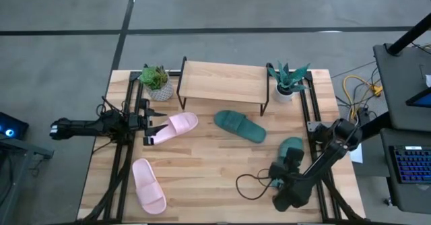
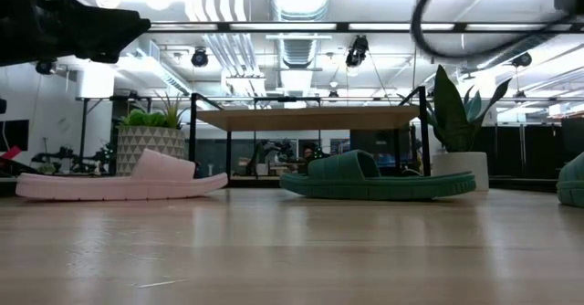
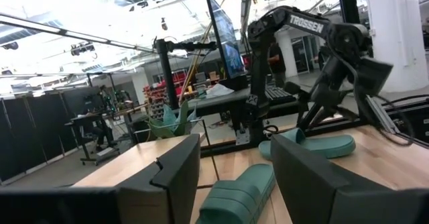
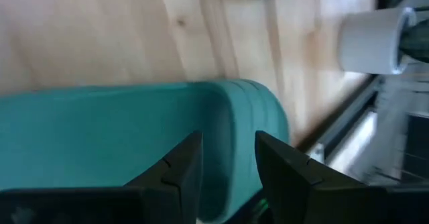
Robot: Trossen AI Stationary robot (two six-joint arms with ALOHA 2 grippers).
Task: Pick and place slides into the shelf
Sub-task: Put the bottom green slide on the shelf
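Note:
One pale pink slide (image 1: 174, 126) lies sole down left of centre, and a second pink slide (image 1: 148, 185) lies near the near-left corner. A teal slide (image 1: 240, 126) rests in front of the shelf (image 1: 222, 81). A second teal slide (image 1: 291, 146) lies by the right edge. My left gripper (image 1: 147, 128) is open and raised over the first pink slide's left end; its wrist view looks level across the table, with the middle teal slide (image 3: 236, 192) between the fingers. My right gripper (image 4: 228, 158) is open above the second teal slide (image 4: 120, 127), pointing down at it.
A potted plant (image 1: 156, 81) stands left of the shelf and another in a white pot (image 1: 288, 82) right of it. A black cable (image 1: 250, 184) loops above the table near my right arm. Metal rails run along both side edges. Bare wood lies between the slides.

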